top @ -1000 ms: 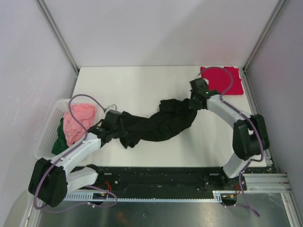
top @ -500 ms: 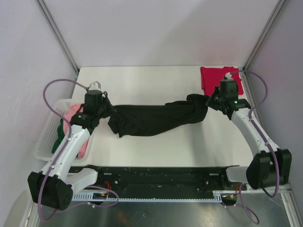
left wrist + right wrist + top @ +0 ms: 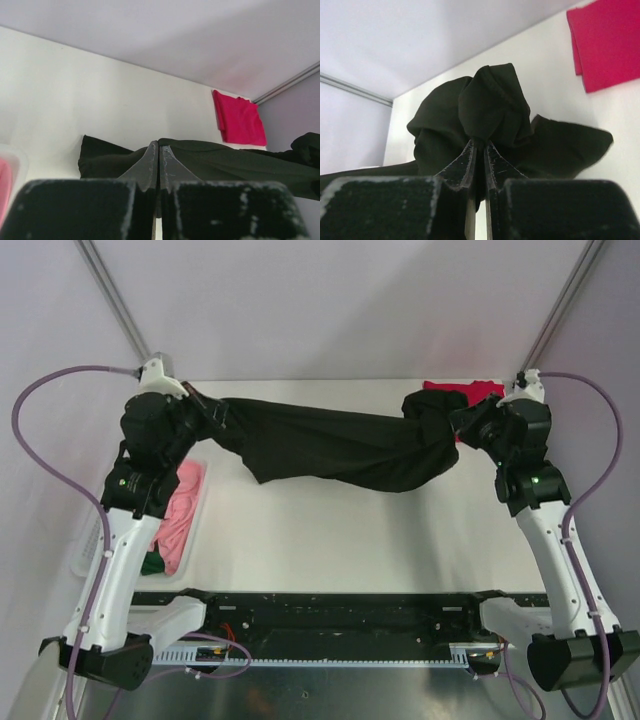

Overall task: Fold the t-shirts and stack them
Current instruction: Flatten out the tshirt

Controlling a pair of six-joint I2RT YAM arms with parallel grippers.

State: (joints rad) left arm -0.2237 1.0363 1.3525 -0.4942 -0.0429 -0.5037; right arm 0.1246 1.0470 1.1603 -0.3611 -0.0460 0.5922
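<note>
The black t-shirt (image 3: pixel 340 445) hangs stretched in the air between my two grippers, sagging in the middle above the white table (image 3: pixel 330 530). My left gripper (image 3: pixel 210 415) is shut on its left end, seen in the left wrist view (image 3: pixel 159 145) with dark cloth (image 3: pixel 220 162) beyond the tips. My right gripper (image 3: pixel 462 425) is shut on the bunched right end (image 3: pixel 490 107), pinched between the fingers (image 3: pixel 480 145). A folded crimson red t-shirt (image 3: pixel 470 392) lies at the table's far right corner, partly hidden by the black one; it also shows in both wrist views (image 3: pixel 239 117) (image 3: pixel 607 42).
A white lattice basket (image 3: pixel 85 550) stands off the table's left edge, holding a pink garment (image 3: pixel 178 510) and a dark green one (image 3: pixel 150 562). Metal frame posts (image 3: pixel 115 300) rise at the back corners. The arm bases sit along the near edge.
Both grippers rose and moved apart toward the back corners, lifting the black t-shirt off the table and pulling it out into a long hanging band.
</note>
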